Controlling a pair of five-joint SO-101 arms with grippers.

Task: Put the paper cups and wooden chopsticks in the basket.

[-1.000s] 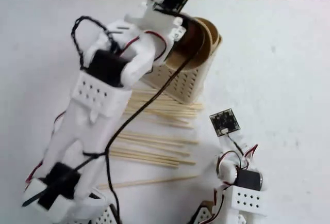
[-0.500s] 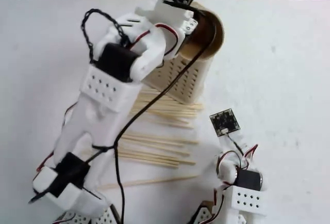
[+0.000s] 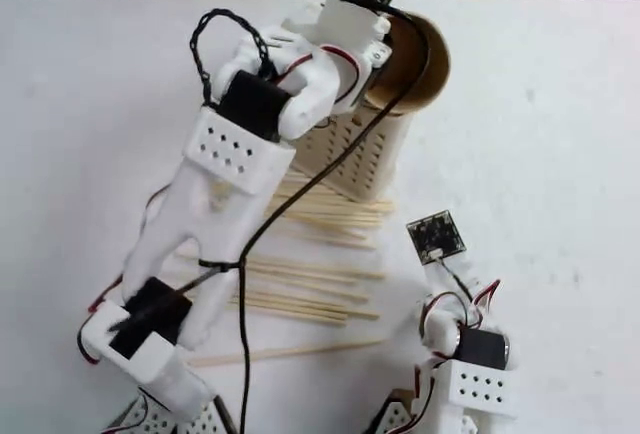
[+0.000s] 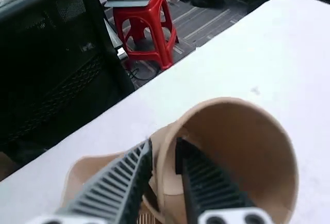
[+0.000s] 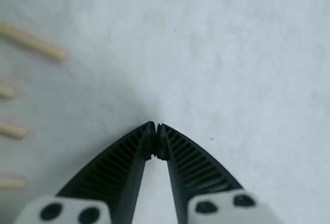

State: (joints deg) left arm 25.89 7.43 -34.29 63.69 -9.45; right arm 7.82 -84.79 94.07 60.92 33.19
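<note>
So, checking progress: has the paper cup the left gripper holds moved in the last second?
Yes. In the high view the paper cup has shifted rightward and toward the far edge of the table, against the basket, which stayed put.

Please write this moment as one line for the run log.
left gripper: shut on paper cup rim, at basket | right gripper: shut, empty, above table | chopsticks: on table by basket
</note>
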